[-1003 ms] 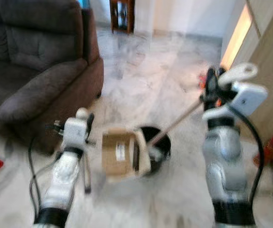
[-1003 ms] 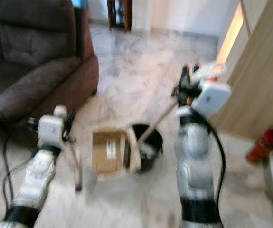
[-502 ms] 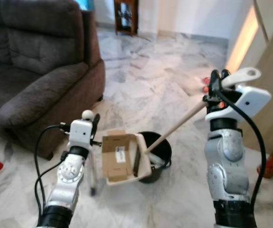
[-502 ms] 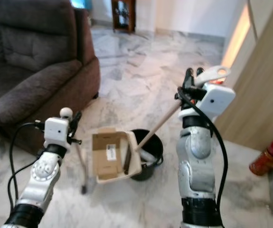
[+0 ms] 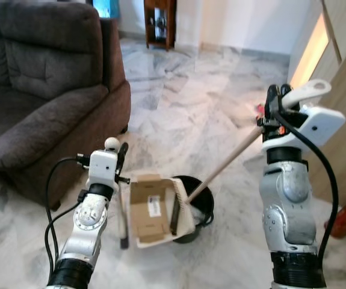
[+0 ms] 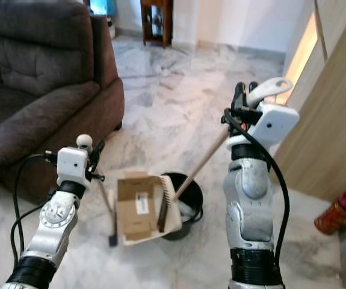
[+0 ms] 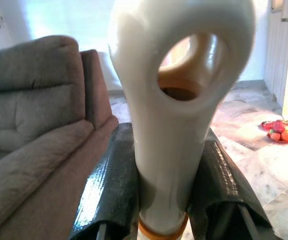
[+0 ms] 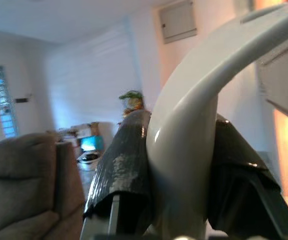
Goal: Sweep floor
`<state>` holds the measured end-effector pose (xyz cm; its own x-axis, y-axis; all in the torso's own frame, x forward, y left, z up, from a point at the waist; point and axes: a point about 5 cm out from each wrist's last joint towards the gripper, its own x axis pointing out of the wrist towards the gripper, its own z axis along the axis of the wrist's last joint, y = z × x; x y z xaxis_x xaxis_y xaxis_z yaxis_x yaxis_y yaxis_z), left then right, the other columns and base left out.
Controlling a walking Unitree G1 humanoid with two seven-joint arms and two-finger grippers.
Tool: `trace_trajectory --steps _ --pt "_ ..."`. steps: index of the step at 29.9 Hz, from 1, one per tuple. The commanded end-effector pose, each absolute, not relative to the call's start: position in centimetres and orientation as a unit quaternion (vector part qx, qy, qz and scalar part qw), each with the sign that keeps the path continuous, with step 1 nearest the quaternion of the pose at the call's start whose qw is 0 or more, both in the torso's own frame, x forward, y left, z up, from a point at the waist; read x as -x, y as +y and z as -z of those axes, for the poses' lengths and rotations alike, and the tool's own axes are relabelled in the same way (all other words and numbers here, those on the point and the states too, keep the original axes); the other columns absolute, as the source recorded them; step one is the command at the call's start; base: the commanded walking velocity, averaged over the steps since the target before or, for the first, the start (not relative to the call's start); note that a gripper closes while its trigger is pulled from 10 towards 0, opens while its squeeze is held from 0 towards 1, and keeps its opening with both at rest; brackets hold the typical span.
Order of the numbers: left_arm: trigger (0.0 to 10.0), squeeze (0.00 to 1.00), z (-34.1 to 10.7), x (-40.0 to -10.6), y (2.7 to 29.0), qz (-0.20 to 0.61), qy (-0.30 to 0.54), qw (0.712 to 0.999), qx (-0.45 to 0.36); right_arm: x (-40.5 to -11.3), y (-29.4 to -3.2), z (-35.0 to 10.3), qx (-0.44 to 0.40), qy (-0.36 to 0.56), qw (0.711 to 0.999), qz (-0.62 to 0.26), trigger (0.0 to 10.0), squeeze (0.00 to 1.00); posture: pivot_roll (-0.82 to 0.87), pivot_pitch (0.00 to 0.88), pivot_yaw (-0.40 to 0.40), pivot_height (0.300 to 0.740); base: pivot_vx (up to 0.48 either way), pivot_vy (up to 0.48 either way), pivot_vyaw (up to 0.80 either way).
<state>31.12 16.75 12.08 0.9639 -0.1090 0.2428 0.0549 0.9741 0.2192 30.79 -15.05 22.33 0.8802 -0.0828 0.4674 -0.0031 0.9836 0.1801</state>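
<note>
Right gripper (image 5: 273, 96) clamps dustpan handle (image 5: 227, 162) (top end)

Your two hands hold broom and dustpan on the marble floor (image 5: 179, 96).
Right hand (image 5: 273, 102) grips the dustpan handle (image 5: 227, 165); left hand (image 5: 120, 161) grips the broom (image 5: 156, 209) pole beside the sofa (image 5: 46, 102); a black bin (image 5: 197, 195) sits behind.
</note>
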Motion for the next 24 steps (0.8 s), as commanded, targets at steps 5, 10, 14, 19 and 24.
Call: trace_trajectory --steps 5,10,14,19,24 --pt "10.0 0.00 -13.45 -31.32 16.76 0.040 -0.157 0.980 -0.116 -30.33 -15.00 -23.88 -0.103 -0.282 0.954 0.014 10.0 0.00 0.03 0.000 -0.011 0.740 0.282 0.000 0.00" --pt "10.0 0.00 -13.36 -31.31 16.63 0.040 -0.156 0.980 -0.114 -30.35 -14.97 -23.92 -0.104 -0.283 0.953 0.013 10.0 0.00 0.02 0.000 -0.009 0.740 0.281 0.000 0.00" --pt "10.0 0.00 -13.35 -31.31 16.58 0.042 -0.156 0.980 -0.113 -30.41 -15.01 -23.81 -0.105 -0.278 0.955 0.015 10.0 0.00 0.02 0.000 -0.008 0.740 0.282 0.000 0.00" --pt "10.0 0.00 -13.31 -31.30 16.55 0.042 -0.157 0.980 -0.113 -30.53 -14.93 -23.68 -0.106 -0.273 0.956 0.011 10.0 0.00 0.02 0.000 -0.011 0.740 0.284 0.000 -0.25" --pt "10.0 0.00 -13.30 -31.35 16.54 0.042 -0.156 0.980 -0.113 -30.58 -14.61 -23.78 -0.105 -0.278 0.955 0.002 10.0 0.00 0.03 0.000 -0.013 0.740 0.283 0.000 0.00"
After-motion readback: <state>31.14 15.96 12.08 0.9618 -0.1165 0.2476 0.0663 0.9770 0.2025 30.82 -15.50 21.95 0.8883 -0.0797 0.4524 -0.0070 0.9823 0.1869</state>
